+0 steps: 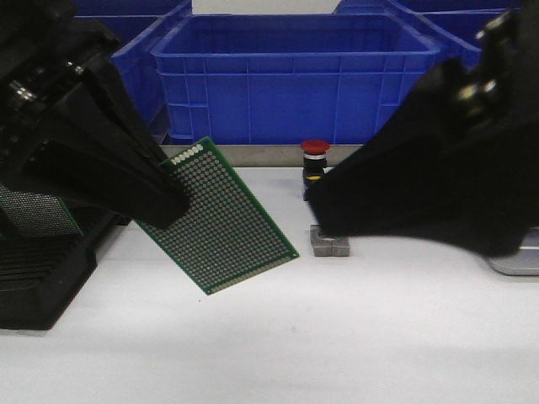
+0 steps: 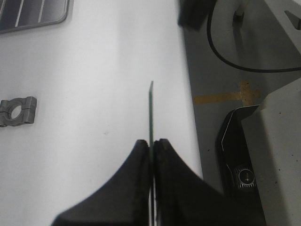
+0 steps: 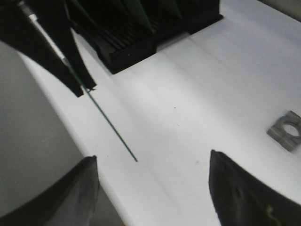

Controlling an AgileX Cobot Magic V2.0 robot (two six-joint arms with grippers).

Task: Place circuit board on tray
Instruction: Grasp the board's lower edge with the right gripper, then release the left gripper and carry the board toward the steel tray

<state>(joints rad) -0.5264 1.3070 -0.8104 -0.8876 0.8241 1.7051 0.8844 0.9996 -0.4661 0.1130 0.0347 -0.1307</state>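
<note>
Blue bins (image 1: 295,71) fill the back of the front view, behind a white table (image 1: 337,337). At centre left you see the circuit board (image 1: 221,220), a green perforated panel hanging tilted above the table, its upper corner pinched in the left gripper (image 1: 173,204). A black rack (image 1: 42,269) sits at lower left, a red button (image 1: 315,150) and a small metal clamp (image 1: 329,243) near the middle. At the right edge a sliver of the tray (image 1: 515,263) shows behind the right arm.

From the left wrist view the board (image 2: 150,117) appears edge-on as a thin line, and the fingers (image 2: 141,155) press flat on both faces. The tray (image 2: 33,14) lies in the upper left corner, the clamp (image 2: 18,111) at the left edge.

From the right wrist view the board (image 3: 110,127) is again a thin green line left of centre; the right gripper (image 3: 153,188) has its fingers spread wide with nothing between them.

Judge the board light, stiff and thin, with smooth faces that could slip. Hold it near an edge across its flat faces, as you do now, and set it down gently.
</note>
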